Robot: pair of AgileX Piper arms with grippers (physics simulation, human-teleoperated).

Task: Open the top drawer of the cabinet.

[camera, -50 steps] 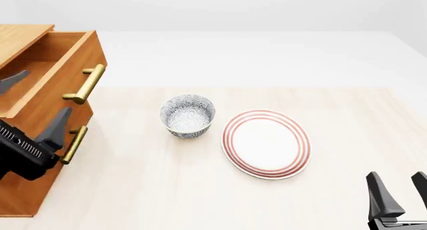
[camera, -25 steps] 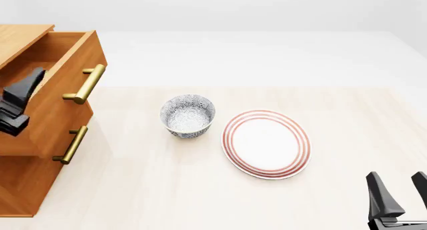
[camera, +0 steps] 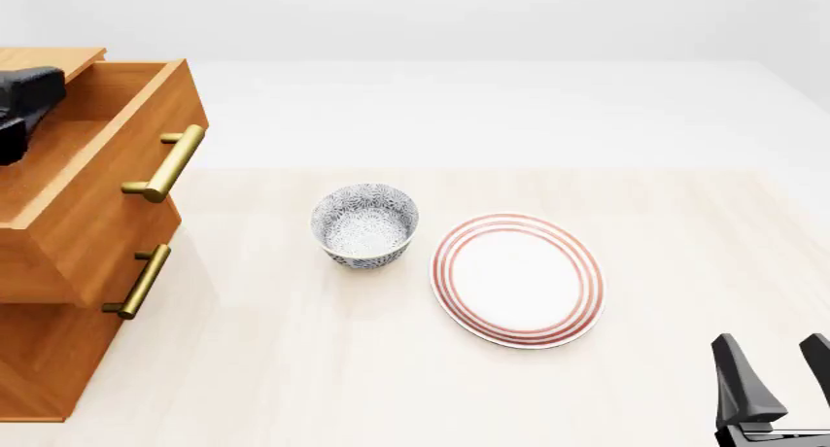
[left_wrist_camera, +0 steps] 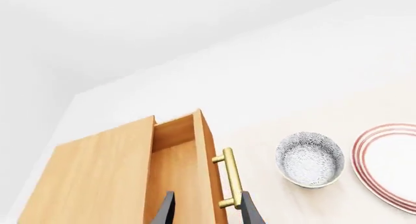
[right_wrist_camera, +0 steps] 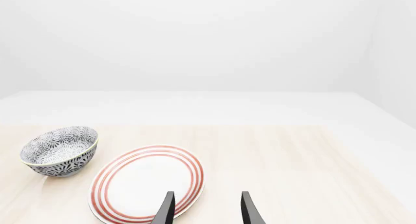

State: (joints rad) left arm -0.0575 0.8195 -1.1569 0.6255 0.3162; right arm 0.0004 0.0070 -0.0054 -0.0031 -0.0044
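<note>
The cabinet [camera: 39,369] stands at the table's left edge. Its top drawer [camera: 111,189] is pulled out, with its wooden inside showing and its brass handle [camera: 166,162] facing the table's middle. My left gripper [camera: 29,99] hovers above the open drawer near the cabinet's top, touching nothing. In the left wrist view the left gripper [left_wrist_camera: 206,212] is open and empty, with the drawer [left_wrist_camera: 177,175] and its handle [left_wrist_camera: 231,177] below. My right gripper [camera: 778,374] is open and empty at the front right, also in its wrist view [right_wrist_camera: 206,209].
A blue patterned bowl [camera: 364,224] and a red-ringed white plate [camera: 519,279] sit mid-table. Both also show in the right wrist view, the bowl [right_wrist_camera: 60,150] and the plate [right_wrist_camera: 146,182]. A lower drawer's brass handle [camera: 143,282] sticks out below the top one.
My left gripper has risen from in front of the cabinet's lower drawers to above the open top drawer. The drawer, bowl, plate and right gripper have not moved.
</note>
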